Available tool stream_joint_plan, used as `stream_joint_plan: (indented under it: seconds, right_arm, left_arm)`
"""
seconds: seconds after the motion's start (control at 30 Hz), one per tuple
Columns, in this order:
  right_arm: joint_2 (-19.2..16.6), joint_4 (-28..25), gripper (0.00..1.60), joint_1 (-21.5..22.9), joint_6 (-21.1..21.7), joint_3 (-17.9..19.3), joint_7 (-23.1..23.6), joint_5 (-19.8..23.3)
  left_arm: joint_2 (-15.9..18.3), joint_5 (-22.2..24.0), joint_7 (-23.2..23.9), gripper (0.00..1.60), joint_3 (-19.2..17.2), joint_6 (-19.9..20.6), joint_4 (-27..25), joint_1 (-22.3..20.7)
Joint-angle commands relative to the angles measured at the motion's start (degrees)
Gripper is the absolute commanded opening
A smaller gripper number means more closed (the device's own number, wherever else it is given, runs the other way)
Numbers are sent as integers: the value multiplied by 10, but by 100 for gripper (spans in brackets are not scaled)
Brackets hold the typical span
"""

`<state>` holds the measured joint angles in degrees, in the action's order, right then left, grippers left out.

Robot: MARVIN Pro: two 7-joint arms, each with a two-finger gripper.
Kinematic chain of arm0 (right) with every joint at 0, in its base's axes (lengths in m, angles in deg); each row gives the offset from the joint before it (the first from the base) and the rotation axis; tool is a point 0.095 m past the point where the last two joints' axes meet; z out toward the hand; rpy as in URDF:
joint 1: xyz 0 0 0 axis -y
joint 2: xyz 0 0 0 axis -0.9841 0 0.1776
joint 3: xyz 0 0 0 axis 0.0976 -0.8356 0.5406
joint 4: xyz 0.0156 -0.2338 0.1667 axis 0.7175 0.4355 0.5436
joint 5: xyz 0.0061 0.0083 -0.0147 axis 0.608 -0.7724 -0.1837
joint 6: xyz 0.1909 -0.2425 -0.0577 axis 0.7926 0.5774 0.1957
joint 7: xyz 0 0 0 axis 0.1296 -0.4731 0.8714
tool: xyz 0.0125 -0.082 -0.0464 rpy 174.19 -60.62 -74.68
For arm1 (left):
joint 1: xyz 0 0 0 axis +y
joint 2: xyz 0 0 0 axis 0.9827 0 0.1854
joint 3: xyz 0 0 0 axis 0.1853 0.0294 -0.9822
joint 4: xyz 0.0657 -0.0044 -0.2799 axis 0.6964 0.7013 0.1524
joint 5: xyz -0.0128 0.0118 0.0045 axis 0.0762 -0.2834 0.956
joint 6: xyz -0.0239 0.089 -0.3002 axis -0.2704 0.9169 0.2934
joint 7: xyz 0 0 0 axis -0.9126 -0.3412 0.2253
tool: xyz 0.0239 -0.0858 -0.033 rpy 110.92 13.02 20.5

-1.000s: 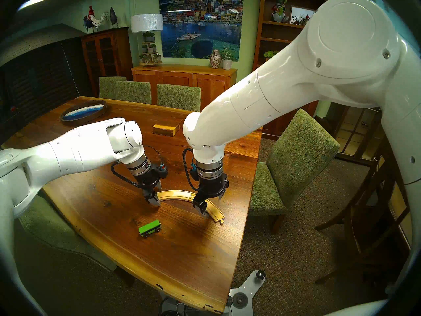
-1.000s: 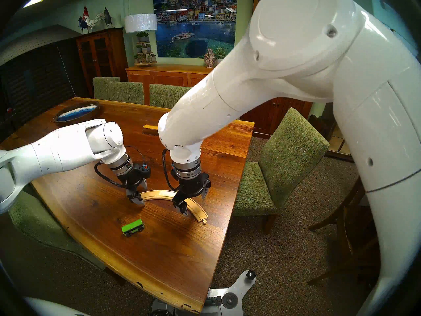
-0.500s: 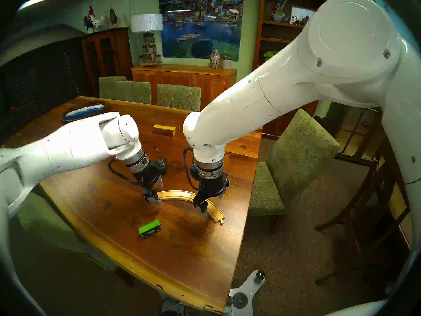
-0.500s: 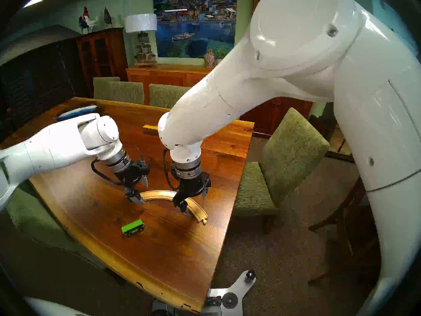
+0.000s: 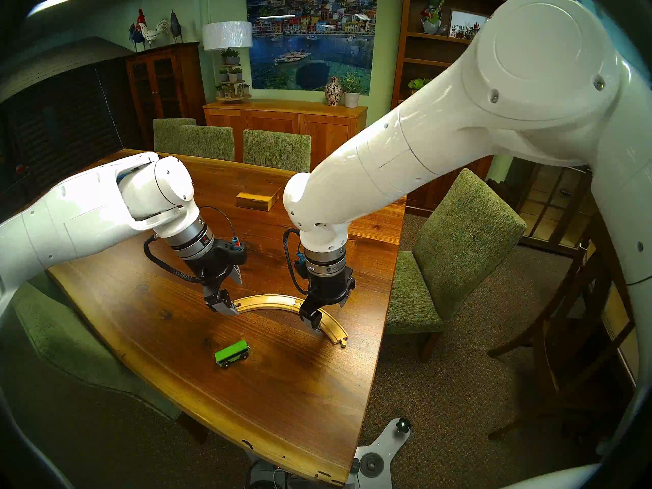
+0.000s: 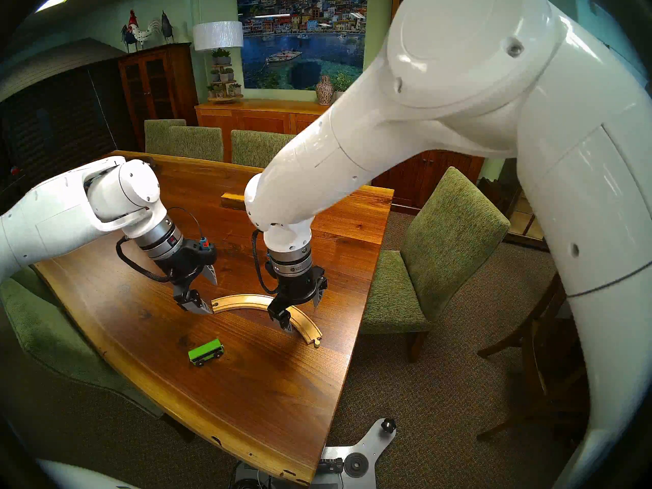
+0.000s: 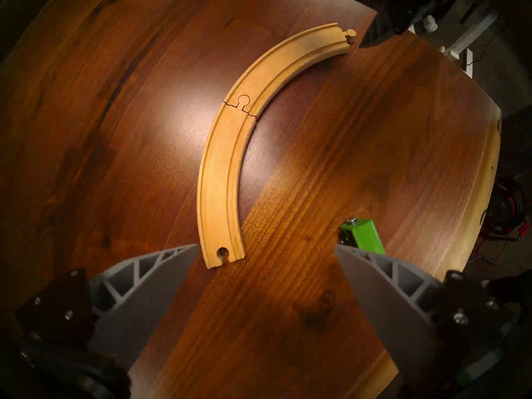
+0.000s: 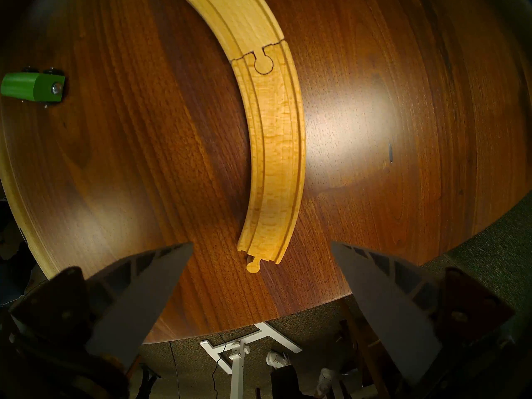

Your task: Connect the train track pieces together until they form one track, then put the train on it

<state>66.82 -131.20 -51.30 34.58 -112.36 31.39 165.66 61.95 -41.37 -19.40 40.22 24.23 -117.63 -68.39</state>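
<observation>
Lifted and drawn back toward the near left since a second ago: left gripper (image 5: 231, 290), then low over the hole end of the track (image 5: 271, 300), now clear above the table (image 5: 148, 301), jaws spread wide, nothing held. Unmoved meanwhile: right gripper (image 5: 330, 310), likewise spread, straddling the right-hand piece without pinching it; train (image 5: 231, 353) on the near tabletop, apart from the track; wooden block (image 5: 254, 199) far behind.

Same from the other eye: left gripper (image 6: 203, 289), track (image 6: 243, 300), train (image 6: 206, 352).

Seen from the left wrist: track (image 7: 227, 165) as one pale grooved arc, peg seated in socket at mid-curve, green train (image 7: 365, 237) just beside a grey fingertip.

Seen from the right wrist: track (image 8: 276, 148) with free peg end between open fingers, train (image 8: 31, 87) well apart.
</observation>
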Motion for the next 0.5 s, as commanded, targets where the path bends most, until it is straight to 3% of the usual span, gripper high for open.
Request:
stream_joint_plan:
  seconds: [0.0,0.47]
  right_arm:
    - [-6,5,160,14,1,3,1,0]
    - [-6,5,160,13,2,4,-2,0]
  left_arm:
    - [73,3,49,160,-6,28,-77,-33]
    - [158,33,6,160,25,70,-219,-31]
